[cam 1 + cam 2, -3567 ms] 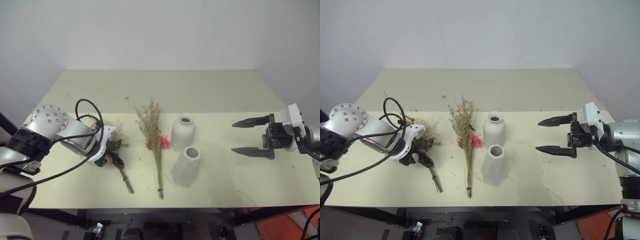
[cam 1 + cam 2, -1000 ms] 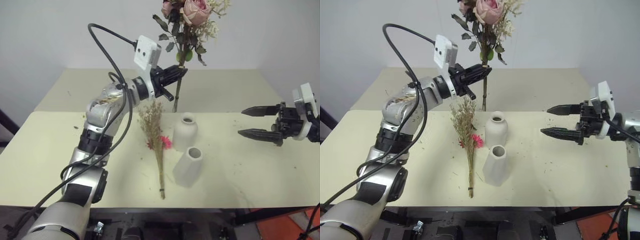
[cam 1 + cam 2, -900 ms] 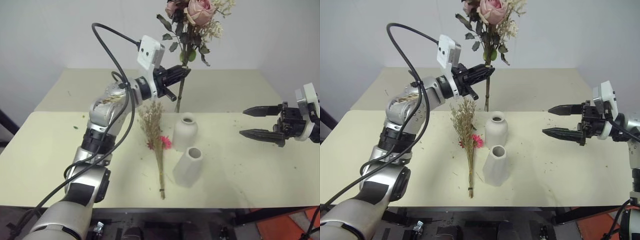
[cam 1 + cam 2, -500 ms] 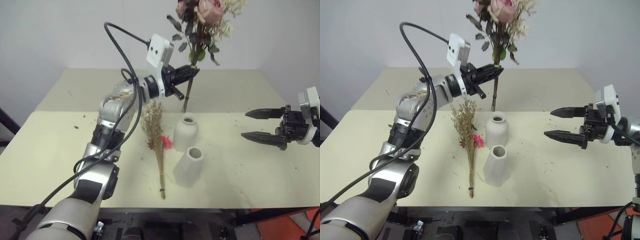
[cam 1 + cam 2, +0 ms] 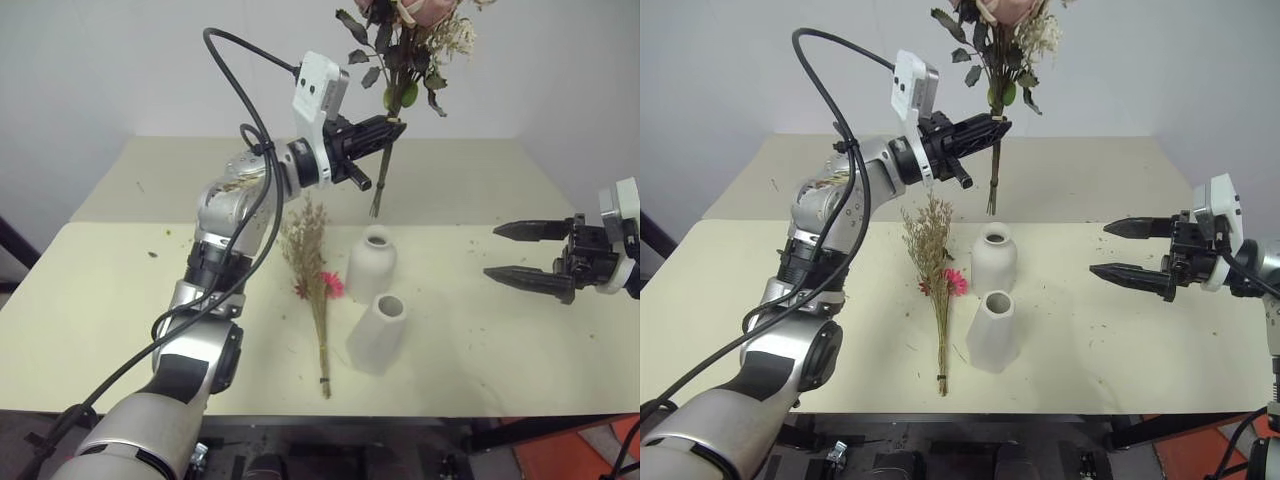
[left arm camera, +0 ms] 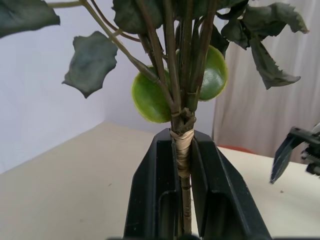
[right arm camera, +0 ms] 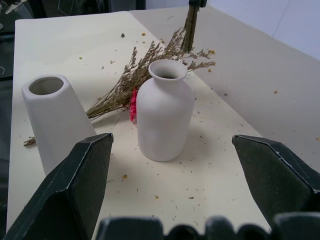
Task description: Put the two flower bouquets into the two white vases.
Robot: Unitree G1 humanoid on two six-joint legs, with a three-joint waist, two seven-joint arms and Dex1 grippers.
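A pale cream table (image 5: 120,300) stood before a plain white wall, its top sprinkled with dry plant crumbs.

Nearest the front edge, at about six o'clock, the tapered vase (image 5: 377,334) stood upright with its round mouth open to the ceiling. Just beside it at its nine o'clock lay the grass bundle (image 5: 313,280), flat on the table with its stem ends toward the front and its feathery tips pointing to twelve o'clock; its bright pink flower (image 5: 328,284) sat between the bundle and the vases, a darker one on the bundle's other side. Just behind the tapered vase, toward twelve o'clock, the round-bodied vase (image 5: 371,264) stood upright, apart from its neighbour and empty at the neck.

At three o'clock the right gripper (image 5: 522,255) hung above the table, well apart from the vases, its two fingers spread wide and pointing toward them, nothing between them.

Farther back and higher, the left gripper (image 5: 384,135) was clenched on the taped stems of the rose bouquet (image 5: 405,40), held upright in the air. The pale pink blooms, dark leaves and cream sprigs rose toward twelve o'clock, while the stem ends hung above and behind the round-bodied vase, not touching it.
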